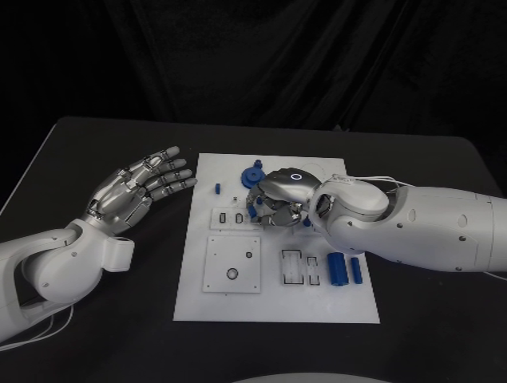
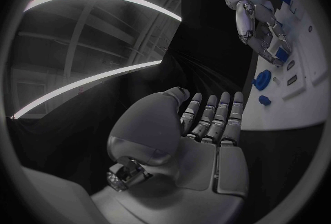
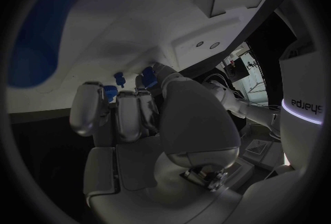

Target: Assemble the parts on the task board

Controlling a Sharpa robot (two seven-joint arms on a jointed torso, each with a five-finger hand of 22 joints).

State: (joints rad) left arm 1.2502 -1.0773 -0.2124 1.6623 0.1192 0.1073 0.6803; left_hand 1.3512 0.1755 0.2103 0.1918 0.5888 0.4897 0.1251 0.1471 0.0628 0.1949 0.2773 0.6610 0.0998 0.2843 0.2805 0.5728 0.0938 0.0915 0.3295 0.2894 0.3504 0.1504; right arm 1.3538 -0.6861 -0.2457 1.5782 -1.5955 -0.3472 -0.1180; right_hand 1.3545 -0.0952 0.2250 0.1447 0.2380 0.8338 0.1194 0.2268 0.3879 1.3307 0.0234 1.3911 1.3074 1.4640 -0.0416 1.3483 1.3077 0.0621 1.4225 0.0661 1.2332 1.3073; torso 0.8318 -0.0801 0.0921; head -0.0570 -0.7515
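Lying beneath right hand: blue part.

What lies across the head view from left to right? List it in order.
Left hand, silver, fingers spread over the black table → small blue peg on the white task board → right hand, silver → two blue cylinders lying side by side.

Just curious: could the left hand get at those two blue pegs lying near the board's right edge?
Probably not easily. The left hand hovers open off the board's left side, and the right arm lies across the board just above the pegs, crowding that route.
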